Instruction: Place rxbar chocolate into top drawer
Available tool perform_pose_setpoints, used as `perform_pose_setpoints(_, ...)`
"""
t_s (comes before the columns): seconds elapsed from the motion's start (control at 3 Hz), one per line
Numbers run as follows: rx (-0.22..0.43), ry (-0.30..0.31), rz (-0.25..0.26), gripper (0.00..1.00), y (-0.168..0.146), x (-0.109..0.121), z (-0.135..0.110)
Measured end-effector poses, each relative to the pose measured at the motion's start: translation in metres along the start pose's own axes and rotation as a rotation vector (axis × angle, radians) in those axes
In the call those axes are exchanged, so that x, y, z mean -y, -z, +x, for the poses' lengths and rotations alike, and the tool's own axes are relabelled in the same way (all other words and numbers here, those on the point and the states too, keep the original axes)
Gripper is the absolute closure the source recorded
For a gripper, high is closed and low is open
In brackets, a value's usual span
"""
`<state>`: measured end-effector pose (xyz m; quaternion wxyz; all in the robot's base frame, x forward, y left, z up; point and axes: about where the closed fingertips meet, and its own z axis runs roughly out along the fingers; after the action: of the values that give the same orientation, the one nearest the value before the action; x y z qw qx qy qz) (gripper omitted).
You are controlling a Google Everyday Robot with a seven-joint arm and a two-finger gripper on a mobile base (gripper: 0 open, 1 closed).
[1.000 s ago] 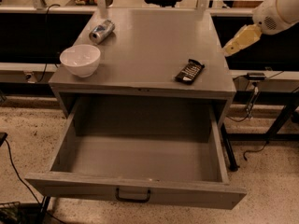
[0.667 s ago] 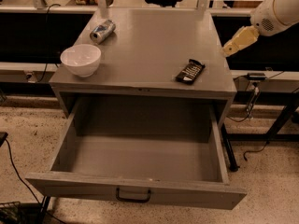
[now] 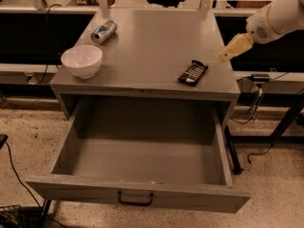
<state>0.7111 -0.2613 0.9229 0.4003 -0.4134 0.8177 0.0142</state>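
The grey cabinet (image 3: 156,46) stands under and left of my gripper (image 3: 224,55), which hangs at the right edge of its top; whether it is open or closed, I cannot tell. The top drawer (image 3: 142,160) is pulled out, well below me. The white bowl (image 3: 81,60) and the silver can (image 3: 104,31) lie far left. The rxbar chocolate (image 3: 193,72) lies flat on the cabinet top, near my gripper, lower-left, not touched.

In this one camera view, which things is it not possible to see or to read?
Camera view:
- Pincer, over the right edge of the cabinet, right of the rxbar chocolate: its arm is cut by the picture's right edge.
- Wrapper print on the rxbar chocolate: too small to read.
- Top drawer: inside of its front panel faces away from the camera.
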Motion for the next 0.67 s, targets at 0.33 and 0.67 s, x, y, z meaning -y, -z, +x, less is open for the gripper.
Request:
perform_pose_setpoints(0.33,0.055,-0.035,-0.027,0.0,-0.033,-0.014,0.005)
perform_pose_setpoints(0.67,0.109,-0.057,-0.081,0.0,-0.057,-0.031,0.004)
